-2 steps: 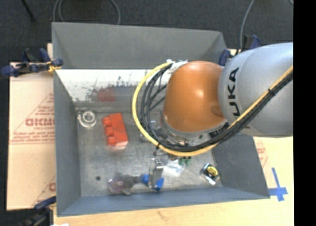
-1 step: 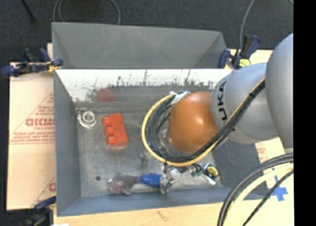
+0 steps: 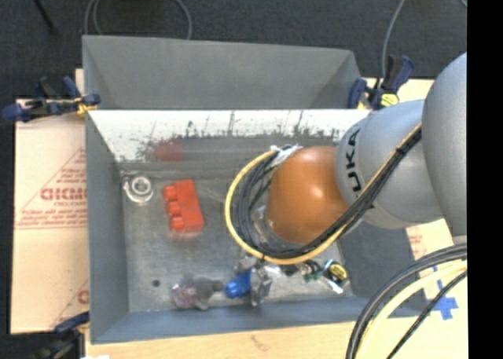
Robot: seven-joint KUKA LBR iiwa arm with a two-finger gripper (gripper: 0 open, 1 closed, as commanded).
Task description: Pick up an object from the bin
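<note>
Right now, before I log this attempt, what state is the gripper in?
Gripper: cannot be told; it is down near the grey metal bin front wall, by a small blue object.

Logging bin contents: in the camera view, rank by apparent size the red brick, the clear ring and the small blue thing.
1. red brick, clearly largest.
2. clear ring.
3. small blue thing, possibly part hidden, so last two unsure.

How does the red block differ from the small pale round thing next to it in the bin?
The red block is bright and opaque; the round thing is pale and glassy. The block is boxy with studs, the round thing ring-like. The block is larger than the round thing. Both lie apart on the left of the bin floor.
</note>
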